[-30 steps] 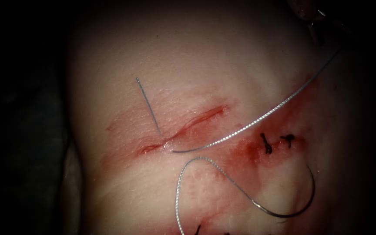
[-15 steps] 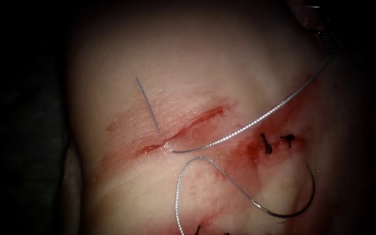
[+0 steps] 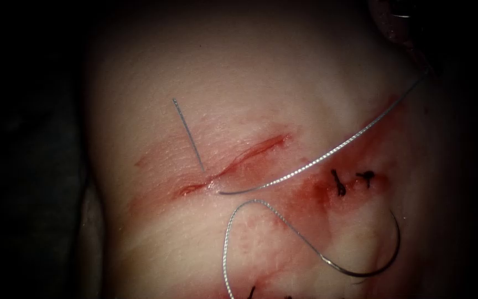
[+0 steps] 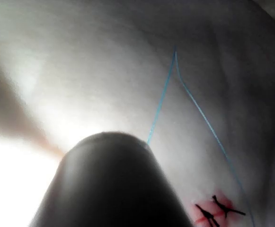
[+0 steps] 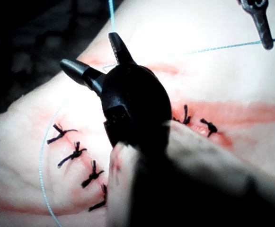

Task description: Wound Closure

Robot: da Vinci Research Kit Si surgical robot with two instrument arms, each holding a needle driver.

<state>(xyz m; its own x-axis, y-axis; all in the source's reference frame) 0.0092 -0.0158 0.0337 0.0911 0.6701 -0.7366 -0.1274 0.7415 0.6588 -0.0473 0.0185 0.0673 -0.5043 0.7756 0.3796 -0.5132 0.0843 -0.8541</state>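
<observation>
Right jaws (image 5: 88,50) spread and empty, left jaws (image 5: 267,41) pinching thread (image 3: 316,161), needle (image 3: 360,274) loose on tissue (image 3: 250,66) at lower right, right of the cut (image 3: 250,150).

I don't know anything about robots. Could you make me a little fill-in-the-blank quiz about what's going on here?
1. The right tool holds nothing; its jaws are ____.
2. The left tool has its jaws shut on the ____.
3. The curved needle is free of both tools and lies on the tissue, to the ____ of the cut in the endoscope view.

Missing words: open; thread; right
</observation>
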